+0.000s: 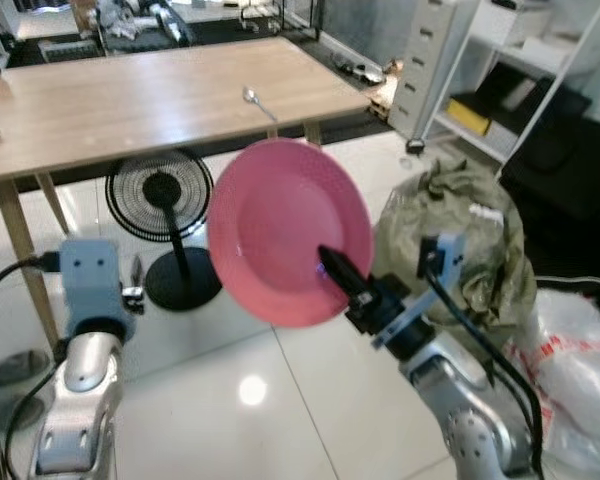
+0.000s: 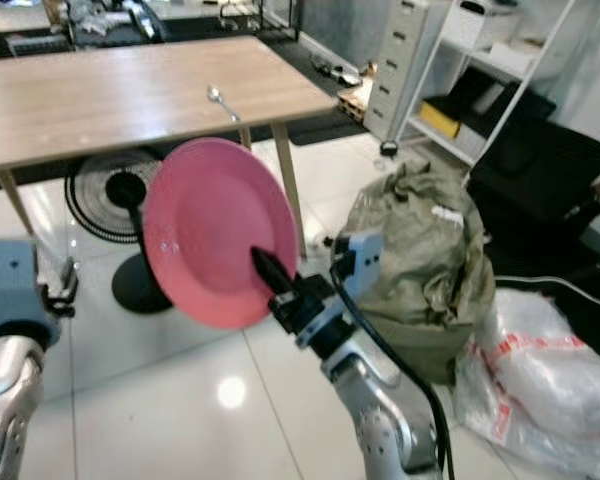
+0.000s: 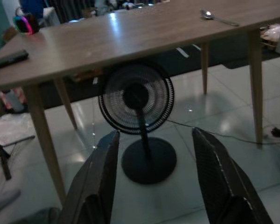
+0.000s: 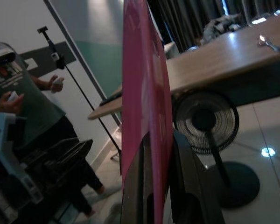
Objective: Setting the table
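A pink plate (image 1: 280, 225) stands almost on edge in the air before the wooden table (image 1: 130, 100). My right gripper (image 1: 335, 268) is shut on the plate's lower rim; the right wrist view sees the plate (image 4: 147, 102) edge-on between the fingers (image 4: 189, 182). A metal spoon (image 1: 258, 100) lies near the table's right end. My left gripper (image 3: 154, 186) hangs open with nothing in it, low by the table's front, aimed at the floor fan (image 3: 137, 100).
A black floor fan (image 1: 165, 215) stands under the table. A green sack (image 1: 460, 240) and white plastic bags (image 1: 575, 350) lie to the right, with shelves (image 1: 520, 80) and drawers (image 1: 430, 60) behind. A person (image 4: 23, 93) stands off to the side in the right wrist view.
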Robot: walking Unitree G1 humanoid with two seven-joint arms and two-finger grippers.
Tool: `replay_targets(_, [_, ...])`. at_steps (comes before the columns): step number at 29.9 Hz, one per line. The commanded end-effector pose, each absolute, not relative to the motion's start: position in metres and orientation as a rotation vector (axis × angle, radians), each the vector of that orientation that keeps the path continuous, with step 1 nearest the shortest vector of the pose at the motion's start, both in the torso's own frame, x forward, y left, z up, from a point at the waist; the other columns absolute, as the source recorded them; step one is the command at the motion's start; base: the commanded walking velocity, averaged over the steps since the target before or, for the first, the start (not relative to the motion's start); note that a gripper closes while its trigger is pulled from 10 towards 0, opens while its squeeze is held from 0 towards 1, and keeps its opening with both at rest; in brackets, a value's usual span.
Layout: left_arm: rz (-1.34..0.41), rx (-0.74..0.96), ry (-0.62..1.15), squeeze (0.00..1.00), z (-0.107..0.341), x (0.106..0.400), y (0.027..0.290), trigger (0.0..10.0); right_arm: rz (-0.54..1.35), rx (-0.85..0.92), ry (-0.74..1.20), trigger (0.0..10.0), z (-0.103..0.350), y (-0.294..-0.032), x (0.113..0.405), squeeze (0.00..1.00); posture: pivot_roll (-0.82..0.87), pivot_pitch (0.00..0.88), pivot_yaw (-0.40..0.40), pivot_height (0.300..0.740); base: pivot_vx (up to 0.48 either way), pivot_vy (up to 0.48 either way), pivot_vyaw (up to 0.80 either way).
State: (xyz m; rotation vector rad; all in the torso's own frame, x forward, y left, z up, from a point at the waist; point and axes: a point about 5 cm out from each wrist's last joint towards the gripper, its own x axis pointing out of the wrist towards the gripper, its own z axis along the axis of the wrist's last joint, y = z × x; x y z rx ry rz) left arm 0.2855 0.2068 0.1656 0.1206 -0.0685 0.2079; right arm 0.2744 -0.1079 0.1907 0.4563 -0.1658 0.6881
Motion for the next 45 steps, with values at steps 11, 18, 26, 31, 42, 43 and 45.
replay_targets(11, [0.228, 0.128, -0.052, 0.0, 0.161, 0.283, 0.211, 10.0, 0.674, 0.453, -0.171, 10.0, 0.191, -0.109, 0.276, 0.0, 0.03, 0.0, 0.057, 0.74, 0.48, 0.0, 0.64])
replay_targets(18, [0.23, 0.127, -0.055, 0.0, 0.161, 0.284, 0.211, 10.0, 0.668, 0.456, -0.17, 10.0, 0.191, -0.11, 0.277, 0.0, 0.03, 0.0, 0.056, 0.74, 0.48, 0.0, 0.0])
replay_targets(26, [0.225, 0.127, -0.058, 0.0, 0.161, 0.285, 0.21, 10.0, 0.563, 0.471, -0.194, 10.0, 0.193, -0.118, 0.286, 0.0, 0.03, 0.0, 0.056, 0.74, 0.48, 0.0, 0.0])
replay_targets(31, [0.218, 0.127, -0.062, 0.0, 0.162, 0.286, 0.208, 10.0, 0.479, 0.488, -0.203, 10.0, 0.193, -0.124, 0.291, 0.0, 0.03, 0.0, 0.058, 0.74, 0.48, 0.0, 0.0])
replay_targets(42, [0.134, 0.184, -0.1, 0.0, 0.169, 0.29, 0.197, 10.0, 0.248, 0.598, -0.082, 10.0, 0.173, -0.14, 0.305, 0.0, 0.04, 0.0, 0.062, 0.74, 0.48, 0.0, 0.0])
replay_targets(43, [0.134, 0.184, -0.1, 0.0, 0.169, 0.29, 0.197, 10.0, 0.248, 0.598, -0.082, 10.0, 0.173, -0.14, 0.305, 0.0, 0.04, 0.0, 0.062, 0.74, 0.48, 0.0, 0.0])
replay_targets(45, [0.043, 0.243, -0.14, 0.0, 0.177, 0.295, 0.187, 10.0, 0.146, 0.699, -0.035, 10.0, 0.162, -0.152, 0.31, 0.0, 0.04, 0.0, 0.066, 0.74, 0.48, 0.0, 0.0])
